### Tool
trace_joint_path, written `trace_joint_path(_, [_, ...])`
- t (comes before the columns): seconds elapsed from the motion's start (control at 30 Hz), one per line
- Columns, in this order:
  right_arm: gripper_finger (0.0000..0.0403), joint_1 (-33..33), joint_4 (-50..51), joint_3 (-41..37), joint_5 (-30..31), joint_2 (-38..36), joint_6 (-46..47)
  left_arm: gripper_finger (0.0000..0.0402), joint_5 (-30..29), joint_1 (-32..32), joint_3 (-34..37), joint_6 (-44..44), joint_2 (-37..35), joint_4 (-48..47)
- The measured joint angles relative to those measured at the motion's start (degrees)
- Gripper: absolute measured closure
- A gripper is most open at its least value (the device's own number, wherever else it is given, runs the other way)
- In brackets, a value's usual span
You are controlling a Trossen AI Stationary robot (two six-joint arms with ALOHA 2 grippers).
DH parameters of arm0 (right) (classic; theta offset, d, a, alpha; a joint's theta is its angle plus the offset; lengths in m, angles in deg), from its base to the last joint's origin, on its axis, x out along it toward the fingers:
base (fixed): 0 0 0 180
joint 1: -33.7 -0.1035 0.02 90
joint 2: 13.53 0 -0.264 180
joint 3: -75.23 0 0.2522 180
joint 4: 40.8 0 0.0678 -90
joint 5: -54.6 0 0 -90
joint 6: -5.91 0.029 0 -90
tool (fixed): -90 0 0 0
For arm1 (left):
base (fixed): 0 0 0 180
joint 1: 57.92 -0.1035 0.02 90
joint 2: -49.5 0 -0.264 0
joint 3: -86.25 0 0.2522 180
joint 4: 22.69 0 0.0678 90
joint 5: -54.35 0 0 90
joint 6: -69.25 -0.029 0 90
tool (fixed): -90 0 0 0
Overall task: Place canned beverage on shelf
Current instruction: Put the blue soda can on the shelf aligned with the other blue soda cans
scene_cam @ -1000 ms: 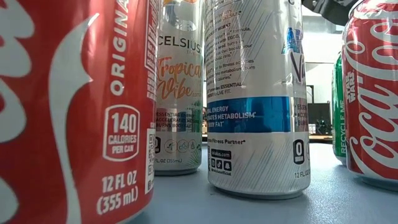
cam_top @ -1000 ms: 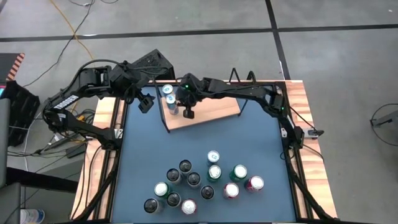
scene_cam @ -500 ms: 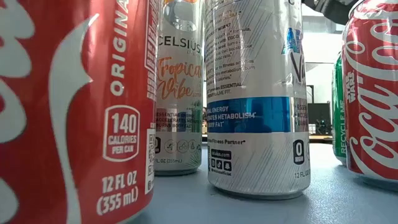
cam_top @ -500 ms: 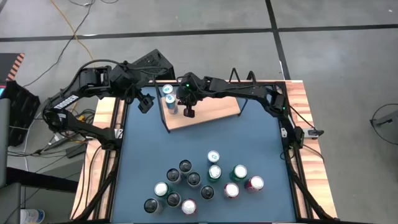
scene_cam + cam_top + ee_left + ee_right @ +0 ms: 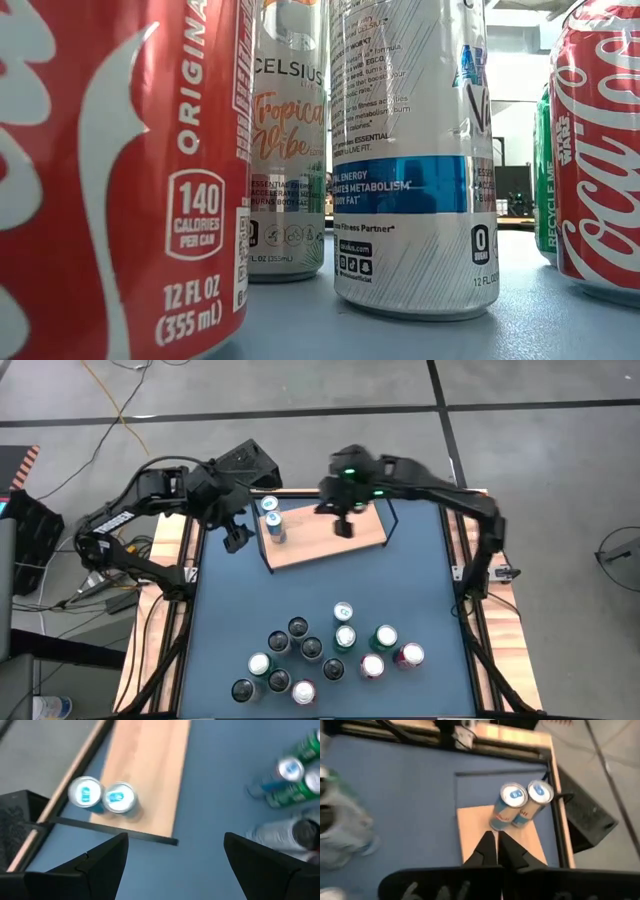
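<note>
- Shelf (image 5: 325, 535) lay at the far side of the blue table (image 5: 230, 610), slightly skewed, with its thin wire frame round it.
- Two blue-topped cans (image 5: 271, 514) stood upright at the shelf's far-left corner, touching each other; the rest of the board was bare.
- Right gripper (image 5: 343, 526) hung over the middle of the shelf, fingers pressed together and holding nothing. In its wrist view the two cans (image 5: 522, 804) stood just beyond the fingertips, with clear board between.
- Left gripper (image 5: 236, 540) hovered over the table just off the shelf's left edge, fingers (image 5: 105, 862) spread wide and empty.
- Loose cans (image 5: 330, 655) stood clustered on the near half of the table, well apart from the shelf. The tops were silver or black, some of the bodies green or red.
- Low view was filled by cans close up: a red cola can (image 5: 110, 170) at left, a white-and-blue can (image 5: 415, 160) in the middle. It showed neither gripper.
- Judgement: one placement looked finished and the step in hand was going back for the next can.
- To do it well, lift clear of the shelf's wire frame before swinging toward the cluster.
- Pick an outer can; the lone silver one (image 5: 343, 611) on the far edge looked easiest, though how tight the pack really was could not quite be read from above.
- Open before descending, come straight down, grip the can mid-body, and keep it upright.
- Set it beside the two already placed, so the row fills in order.
</note>
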Motion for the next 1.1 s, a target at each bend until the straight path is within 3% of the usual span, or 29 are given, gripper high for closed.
trace_joint_path(0.13, [0.0353,-2.36,5.74,0.11,1.31,-6.71,2.32,0.0086,0.9,3.15,0.02,-2.24,0.62,-1.35])
trace_joint_path(0.33, [0.0269,-9.27,18.5,0.09,2.0,-12.52,13.15,0.0086,-1.08,8.72,0.02,-2.91,0.14,-1.33])
trace_joint_path(0.5, [0.0227,-18.3,27.17,0.04,8.46,-12.97,23.79,0.0086,-2.8,12.48,0.0,-0.94,0.12,-1.46])
trace_joint_path(0.67, [0.0218,-28.08,32.95,-0.15,13.5,-11.83,30.6,0.0086,-3.08,16.72,0.0,4.78,0.1,-1.04])
trace_joint_path(0.8, [0.0222,-34.59,28.99,-2.49,17.45,-11.9,33.2,0.0086,-3.78,21.64,0.0,10.24,0.1,-0.61])
trace_joint_path(1.1, [0.0215,-43.64,23.74,-6.79,25.98,-11.8,34.78,0.0086,-14.42,33.75,0.0,20.63,0.32,7.13])
